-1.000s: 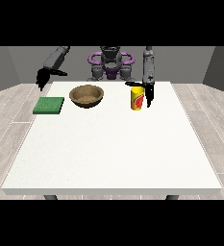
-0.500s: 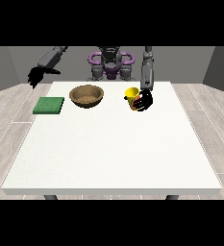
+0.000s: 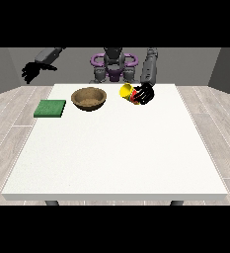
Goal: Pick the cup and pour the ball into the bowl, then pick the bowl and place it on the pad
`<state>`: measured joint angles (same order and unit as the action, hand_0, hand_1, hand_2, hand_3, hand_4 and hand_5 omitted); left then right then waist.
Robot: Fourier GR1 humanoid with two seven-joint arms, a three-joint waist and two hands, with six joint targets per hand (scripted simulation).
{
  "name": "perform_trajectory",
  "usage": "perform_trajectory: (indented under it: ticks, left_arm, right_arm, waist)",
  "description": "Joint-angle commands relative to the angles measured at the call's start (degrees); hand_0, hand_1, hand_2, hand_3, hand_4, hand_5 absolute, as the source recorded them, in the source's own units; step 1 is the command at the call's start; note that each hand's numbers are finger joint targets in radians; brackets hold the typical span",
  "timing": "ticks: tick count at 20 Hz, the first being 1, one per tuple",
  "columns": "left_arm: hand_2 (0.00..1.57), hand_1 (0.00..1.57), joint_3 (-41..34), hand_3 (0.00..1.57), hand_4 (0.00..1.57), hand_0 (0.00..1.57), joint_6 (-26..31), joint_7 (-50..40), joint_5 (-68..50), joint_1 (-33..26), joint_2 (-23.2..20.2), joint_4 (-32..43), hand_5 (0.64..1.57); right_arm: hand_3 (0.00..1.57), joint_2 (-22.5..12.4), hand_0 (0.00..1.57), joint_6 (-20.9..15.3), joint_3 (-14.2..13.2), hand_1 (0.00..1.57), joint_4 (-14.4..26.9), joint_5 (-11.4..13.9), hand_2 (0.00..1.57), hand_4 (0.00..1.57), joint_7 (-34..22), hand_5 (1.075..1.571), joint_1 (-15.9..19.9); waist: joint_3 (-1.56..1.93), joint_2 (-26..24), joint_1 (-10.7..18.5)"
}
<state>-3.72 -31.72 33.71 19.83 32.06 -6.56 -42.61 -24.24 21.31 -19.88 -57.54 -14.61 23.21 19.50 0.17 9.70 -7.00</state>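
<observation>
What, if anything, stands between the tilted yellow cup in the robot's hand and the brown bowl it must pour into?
Nothing visible. The cup, held tilted by the hand at the view's right, has only bare table between it and the bowl. The green pad lies beyond the bowl.

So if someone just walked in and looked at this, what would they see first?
Probably the bright yellow cup, tipped over in the black hand at the view's right, just right of the brown bowl. Next comes the green pad near the white table's left edge, and the other hand hanging out past that side.
</observation>
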Motion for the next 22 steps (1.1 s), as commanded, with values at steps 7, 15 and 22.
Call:
perform_trajectory:
  ticks: [7,15,22]
  left_arm:
    - [1.57,1.37,16.34,1.57,1.14,1.37,-3.84,-23.67,21.23,1.88,3.46,-1.03,1.566]
    - [1.57,1.35,19.38,1.57,1.05,1.35,0.81,-35.18,31.04,4.00,4.45,-6.51,1.569]
    - [1.57,0.94,27.78,1.57,0.91,0.94,2.01,-45.94,42.61,10.54,6.51,-7.19,1.571]
  right_arm:
    - [0.00,-0.53,0.00,-2.15,-1.15,0.00,11.44,2.79,0.00,0.00,0.89,1.558,-4.60]
    - [0.00,-2.32,0.00,0.54,-2.90,0.00,16.29,1.95,0.00,0.00,6.04,1.553,-5.18]
    - [0.00,-3.98,0.00,1.38,-3.26,0.00,20.01,2.54,0.00,0.00,8.61,1.547,-2.07]
  waist:
    - [-0.02,-13.90,8.86]
    - [-0.14,-12.52,9.67]
    - [-0.09,-9.39,9.26]
